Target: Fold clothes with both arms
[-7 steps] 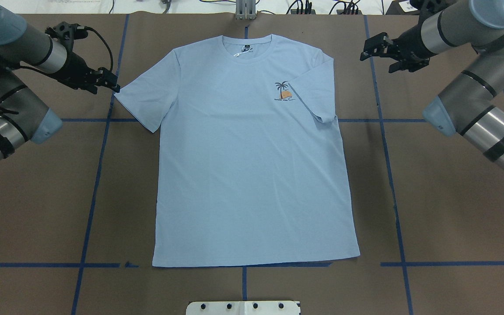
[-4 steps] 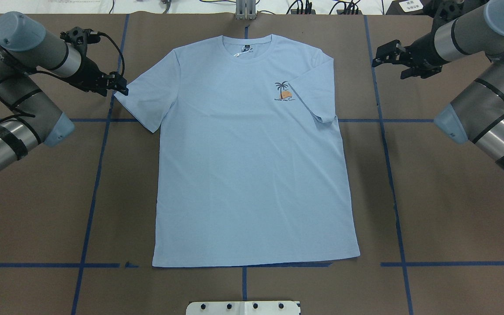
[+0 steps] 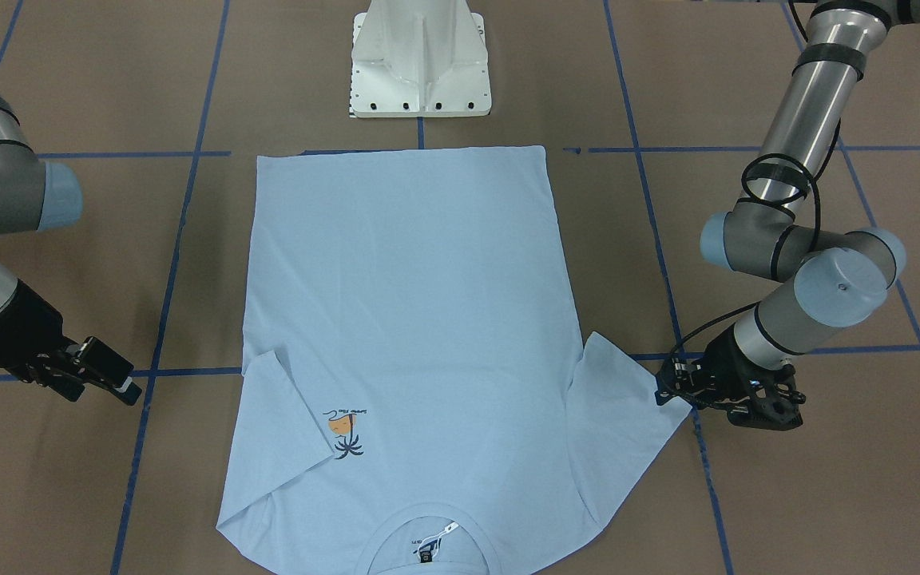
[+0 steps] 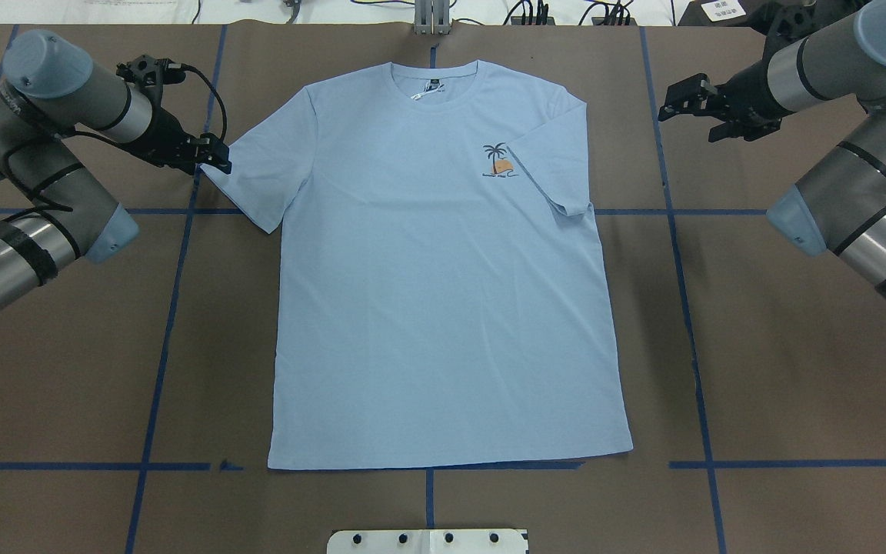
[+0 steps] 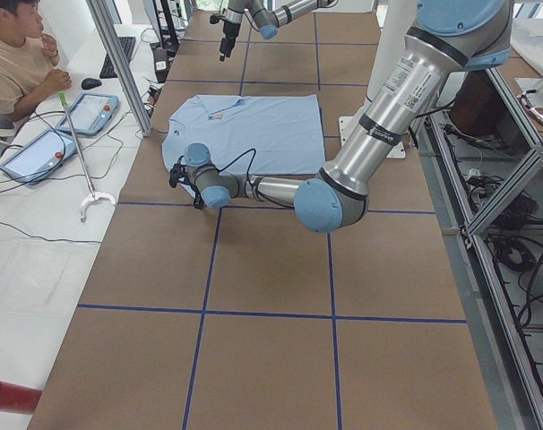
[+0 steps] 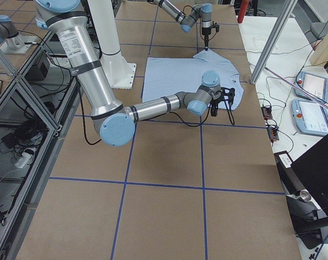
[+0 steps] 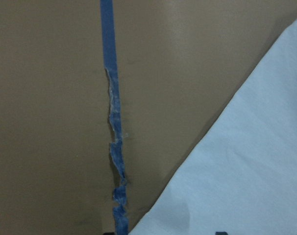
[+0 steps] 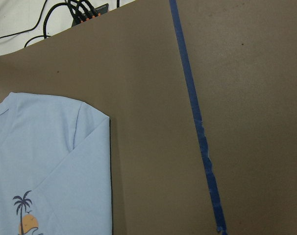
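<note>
We see a light blue T-shirt (image 3: 404, 319) lying flat on the brown table (image 3: 787, 495), its collar at the bottom edge and its hem near the white base (image 3: 420, 60) at the top. The palm-tree print (image 3: 344, 431) sits just beside the sleeve that is folded in over the chest. The left gripper (image 3: 662, 391) is at the tip of the other, spread sleeve; we cannot tell whether it touches. The right gripper (image 3: 113, 382) hangs well apart from the shirt, by a blue tape line (image 3: 188, 371).

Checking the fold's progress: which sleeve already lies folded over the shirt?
The sleeve beside the palm-tree print, on the robot's right; the other sleeve lies spread flat.
</note>
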### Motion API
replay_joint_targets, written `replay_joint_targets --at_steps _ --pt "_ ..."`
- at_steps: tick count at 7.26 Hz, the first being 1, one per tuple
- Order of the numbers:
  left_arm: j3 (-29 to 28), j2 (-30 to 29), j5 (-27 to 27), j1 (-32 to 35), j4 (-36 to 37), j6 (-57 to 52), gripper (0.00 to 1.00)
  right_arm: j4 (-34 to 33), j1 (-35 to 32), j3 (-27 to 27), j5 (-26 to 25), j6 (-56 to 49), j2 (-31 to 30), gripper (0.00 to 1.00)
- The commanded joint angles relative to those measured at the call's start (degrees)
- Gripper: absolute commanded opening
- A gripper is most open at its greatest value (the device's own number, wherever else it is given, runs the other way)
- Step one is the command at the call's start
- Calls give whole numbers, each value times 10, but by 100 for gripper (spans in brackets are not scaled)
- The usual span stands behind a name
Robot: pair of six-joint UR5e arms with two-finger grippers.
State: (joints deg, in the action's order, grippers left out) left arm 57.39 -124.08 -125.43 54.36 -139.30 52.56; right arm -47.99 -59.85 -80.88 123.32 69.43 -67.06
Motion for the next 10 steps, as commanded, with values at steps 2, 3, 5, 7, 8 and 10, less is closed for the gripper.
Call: replay_joint_targets --at_steps 2,3,5,7,8,10 --pt "-3 -1 0 -1 -4 1 3 0 1 -1 -10 0 -3 100" --pt "-3 -8 0 -1 -4 1 0 0 1 0 -20 0 -3 100" --pt "2 -14 -1 0 -4 7 0 0 6 2 -37 0 -3 100" --pt "11 -38 -1 0 -4 26 0 0 8 1 -41 0 -3 100" --pt "15 -63 -1 -5 -4 58 0 0 7 0 -41 0 -4 100" --pt "15 -107 22 -40 -4 125 0 0 8 3 -41 0 -6 100"
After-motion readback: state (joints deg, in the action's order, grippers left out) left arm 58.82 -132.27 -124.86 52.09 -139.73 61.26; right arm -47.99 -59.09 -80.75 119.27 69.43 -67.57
